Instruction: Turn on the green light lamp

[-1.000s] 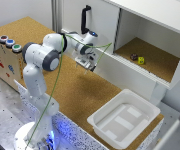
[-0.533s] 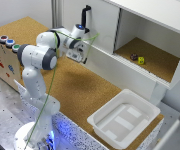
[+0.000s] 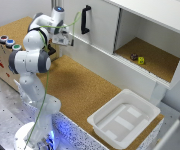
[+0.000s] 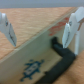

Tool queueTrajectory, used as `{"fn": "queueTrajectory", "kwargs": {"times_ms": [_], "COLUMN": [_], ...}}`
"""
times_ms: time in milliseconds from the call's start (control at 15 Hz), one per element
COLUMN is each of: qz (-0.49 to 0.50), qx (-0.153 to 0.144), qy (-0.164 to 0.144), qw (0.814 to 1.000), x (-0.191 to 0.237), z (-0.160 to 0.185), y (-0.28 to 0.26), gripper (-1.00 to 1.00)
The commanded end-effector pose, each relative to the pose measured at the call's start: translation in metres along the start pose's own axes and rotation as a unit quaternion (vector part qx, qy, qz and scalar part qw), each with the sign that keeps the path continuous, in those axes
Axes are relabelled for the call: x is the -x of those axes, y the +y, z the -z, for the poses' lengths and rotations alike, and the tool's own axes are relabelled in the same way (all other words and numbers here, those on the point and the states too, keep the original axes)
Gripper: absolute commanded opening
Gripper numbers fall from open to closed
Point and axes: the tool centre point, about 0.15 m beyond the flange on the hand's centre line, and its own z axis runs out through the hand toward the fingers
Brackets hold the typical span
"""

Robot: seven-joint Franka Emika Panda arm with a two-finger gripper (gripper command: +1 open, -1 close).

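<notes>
Green light lamp point(image 3: 16, 47) unlit on box corner — tool point(image 4: 41, 30) open, apart

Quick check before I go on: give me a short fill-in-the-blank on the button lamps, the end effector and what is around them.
1. On the wooden box sit three button lamps: red, blue and ____.
2. In the wrist view the end effector is ____ and holds nothing.
3. The white tray on the cork surface is ____.
4. The black handle is on the cabinet's sliding ____.

Missing words: green; open; empty; door
</notes>
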Motion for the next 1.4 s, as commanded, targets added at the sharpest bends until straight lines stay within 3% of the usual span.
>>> {"fn": "queueTrajectory", "kwargs": {"times_ms": [0, 333, 533, 600, 933, 1333], "qz": [0.076, 0.135, 0.212, 0.23, 0.298, 0.312], "qx": [0.042, 0.056, 0.071, 0.065, 0.009, -0.005], "qy": [-0.102, -0.136, -0.125, -0.116, -0.096, -0.088], "qw": [0.991, 0.98, 0.967, 0.964, 0.95, 0.946], "x": [-0.033, -0.016, -0.001, 0.003, 0.03, 0.051], "z": [0.011, 0.018, 0.025, 0.027, 0.04, 0.043], "y": [-0.095, -0.136, -0.154, -0.158, -0.173, -0.167], "gripper": [1.0, 1.0, 1.0, -1.0, -1.0, -1.0]}}
